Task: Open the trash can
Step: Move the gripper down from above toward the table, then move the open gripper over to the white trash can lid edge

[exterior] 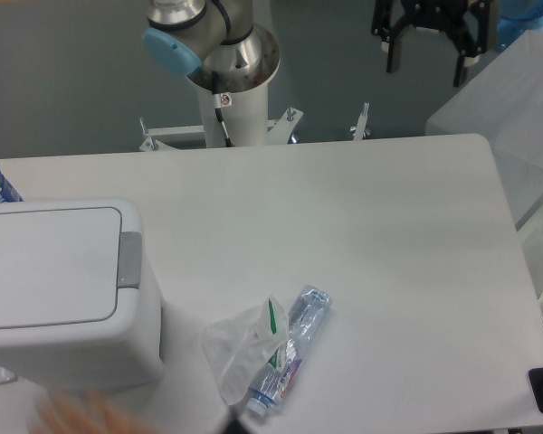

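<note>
The white table [362, 226] is supporting the trash can [63, 289], a clear bottle [294, 348], and a see-through bag [240, 348].

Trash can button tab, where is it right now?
The grey button tab sits on the right edge of the closed lid of the trash can, at the table's left, left of the plastic bottle.

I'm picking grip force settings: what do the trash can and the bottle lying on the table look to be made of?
The trash can looks like smooth white moulded plastic with a slight sheen, rounded corners and a matte grey tab. The bottle seems thin clear plastic, see-through and crumpled; the bag beside it looks like flimsy transparent film.
</note>
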Controlling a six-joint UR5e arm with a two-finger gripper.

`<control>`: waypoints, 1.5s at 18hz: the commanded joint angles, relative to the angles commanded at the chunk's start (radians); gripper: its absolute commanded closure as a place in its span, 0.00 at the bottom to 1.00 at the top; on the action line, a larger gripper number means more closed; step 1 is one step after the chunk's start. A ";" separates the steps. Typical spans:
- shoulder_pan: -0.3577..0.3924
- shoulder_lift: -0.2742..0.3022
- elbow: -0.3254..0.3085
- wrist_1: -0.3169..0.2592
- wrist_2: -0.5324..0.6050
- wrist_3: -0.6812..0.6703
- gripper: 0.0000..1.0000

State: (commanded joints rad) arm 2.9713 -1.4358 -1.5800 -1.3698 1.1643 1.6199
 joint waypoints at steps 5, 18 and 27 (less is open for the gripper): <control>-0.003 0.006 0.003 0.000 0.005 -0.021 0.00; -0.195 -0.058 0.029 0.146 -0.051 -0.541 0.00; -0.348 -0.112 0.063 0.192 -0.052 -0.871 0.00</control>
State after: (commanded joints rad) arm 2.6232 -1.5477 -1.5171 -1.1781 1.1121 0.7491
